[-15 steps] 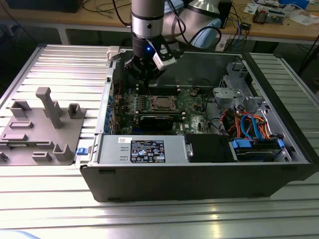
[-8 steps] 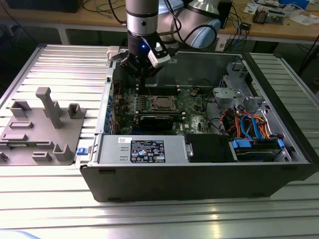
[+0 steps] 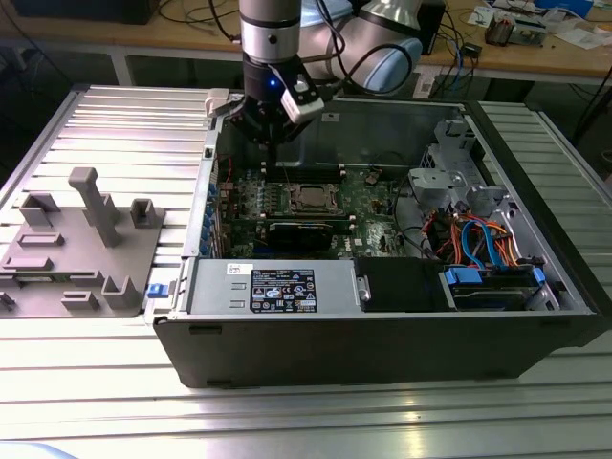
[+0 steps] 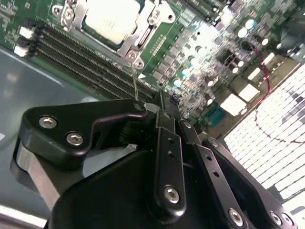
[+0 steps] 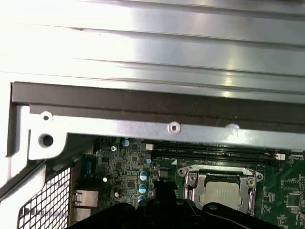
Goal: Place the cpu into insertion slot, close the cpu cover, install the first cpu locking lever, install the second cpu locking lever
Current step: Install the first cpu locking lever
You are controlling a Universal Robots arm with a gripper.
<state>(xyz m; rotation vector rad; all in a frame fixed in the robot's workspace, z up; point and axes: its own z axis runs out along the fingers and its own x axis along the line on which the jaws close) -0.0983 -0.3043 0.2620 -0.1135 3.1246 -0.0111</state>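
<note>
1. One pair of fingers, pressed together with nothing pinched between them: that was how my hand (image 4: pixel 162 102) looked in the second wrist view. A thin wire locking lever (image 4: pixel 135 81) rose just beside its tip; I could not tell whether they touched.
2. Just beyond the lever, the cpu (image 4: pixel 112 19) lay seated in the insertion slot, with the cpu cover (image 4: pixel 139 39) already folded down around it.
3. I judged the lever work to be the step in hand, which called for a small, steady push against that springy wire.
4. Room was tight. The memory slots (image 4: pixel 71 52) ran beside the socket, and the computer case's wall (image 5: pixel 143 129) stood near my hand.
5. Outside the computer case (image 3: pixel 382 344), the ribbed counter (image 3: pixel 105 115) spread all around it.
</note>
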